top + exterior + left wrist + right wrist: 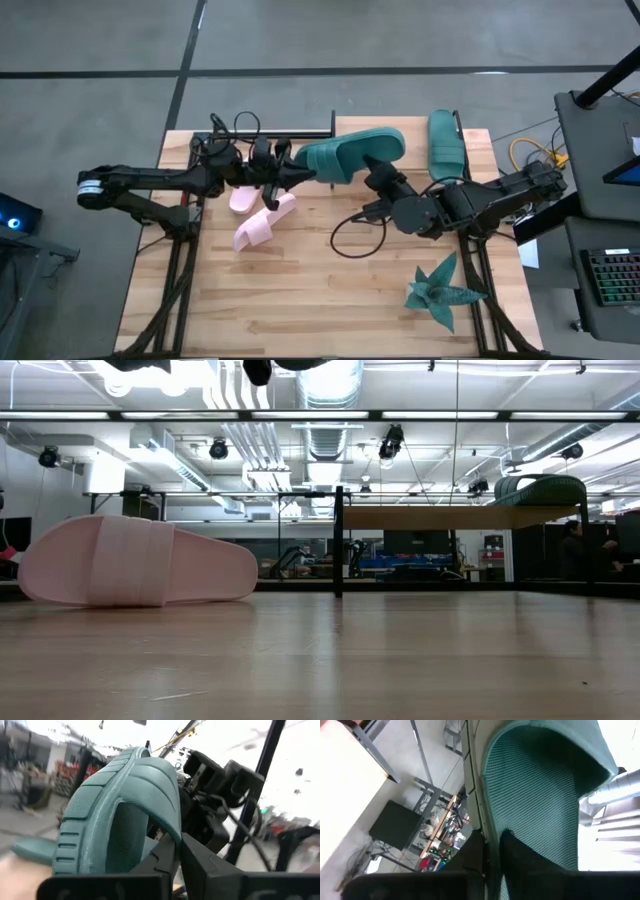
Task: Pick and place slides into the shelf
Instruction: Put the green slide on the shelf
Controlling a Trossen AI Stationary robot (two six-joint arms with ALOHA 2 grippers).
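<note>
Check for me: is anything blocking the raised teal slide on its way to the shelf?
Nothing visible does. The teal slide is held up between the left gripper and the right gripper, both shut on it, right beside the shelf. The other teal slide already sits at the shelf's right end; the rest of the board looks free.

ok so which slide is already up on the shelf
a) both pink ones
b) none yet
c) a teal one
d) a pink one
c: a teal slide lies on the shelf at the table's far right, while the other teal slide is held in the air between the left gripper and the right gripper, and both pink slides lie on the tabletop.
</note>
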